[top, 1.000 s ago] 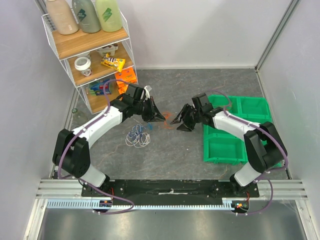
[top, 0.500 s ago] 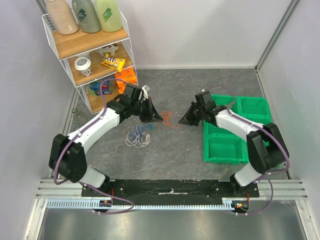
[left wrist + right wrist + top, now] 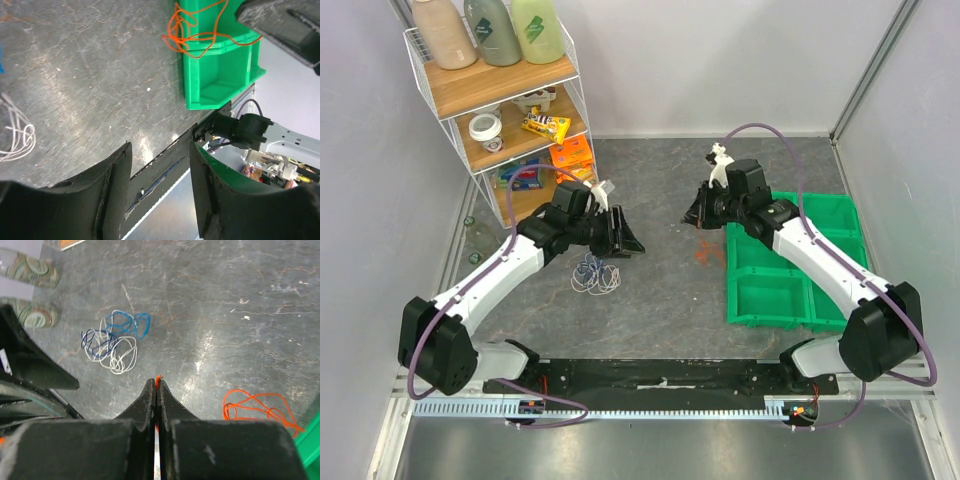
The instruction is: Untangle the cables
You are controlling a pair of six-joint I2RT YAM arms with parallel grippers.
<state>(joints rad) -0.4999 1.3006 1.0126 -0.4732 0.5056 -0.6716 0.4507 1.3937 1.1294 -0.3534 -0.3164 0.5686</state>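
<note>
The cables are in two parts. A white and blue bundle (image 3: 595,272) (image 3: 115,342) rests on the table just below my left gripper (image 3: 626,240) (image 3: 160,148), which is open with nothing between its fingers. White loops (image 3: 15,135) of it show at the left edge of the left wrist view. The orange cable (image 3: 708,253) (image 3: 255,407) (image 3: 192,32) hangs in loose loops from my right gripper, near the green bin's left edge. My right gripper (image 3: 692,215) (image 3: 157,382) hangs above the table, shut on one orange end, which pokes out at the tips.
Green bins (image 3: 800,260) (image 3: 220,65) stand at the right of the table. A wire shelf (image 3: 500,110) with bottles and packets stands at the back left, close behind the left arm. The black base rail (image 3: 660,375) runs along the near edge.
My left gripper has opened. My right gripper has shut on the orange cable and carried it back and right, away from the white and blue bundle.
</note>
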